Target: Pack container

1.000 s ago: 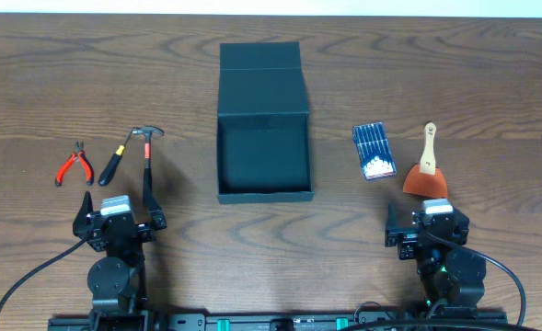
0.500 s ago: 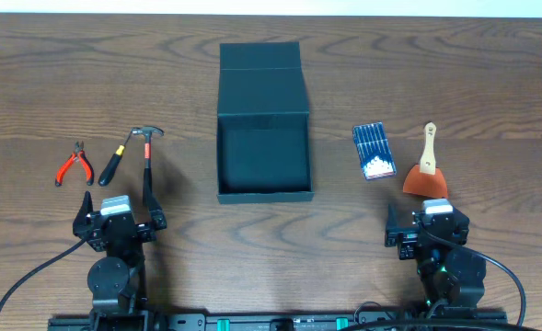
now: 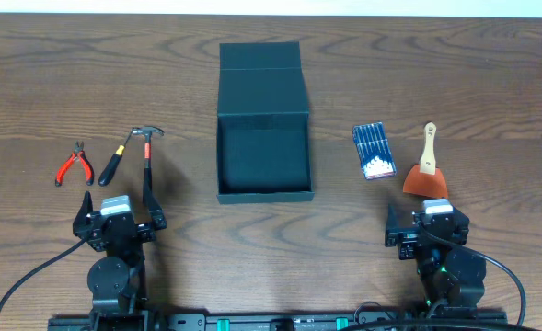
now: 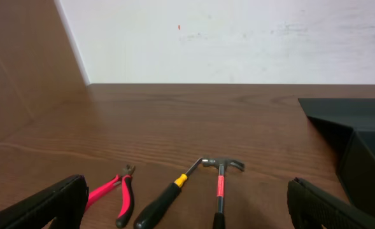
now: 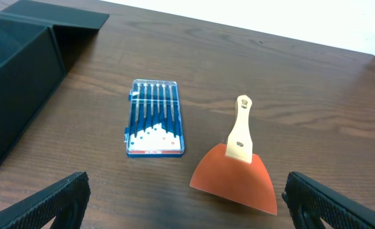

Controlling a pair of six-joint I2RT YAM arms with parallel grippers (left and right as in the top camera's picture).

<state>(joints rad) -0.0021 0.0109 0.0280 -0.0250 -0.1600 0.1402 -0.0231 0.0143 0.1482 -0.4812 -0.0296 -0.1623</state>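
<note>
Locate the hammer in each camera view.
Overhead: hammer, left of centre.
Left wrist: hammer, bottom centre.
Right wrist: not in view.
Shared landmark: the container, centre overhead, right edge in left wrist, top-left in right wrist.

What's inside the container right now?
Nothing visible. The container is open with its lid flapped back, and the overhead view shows only a bare dark floor. The interior is dark, so a small dark item against the walls could go unseen.
</note>
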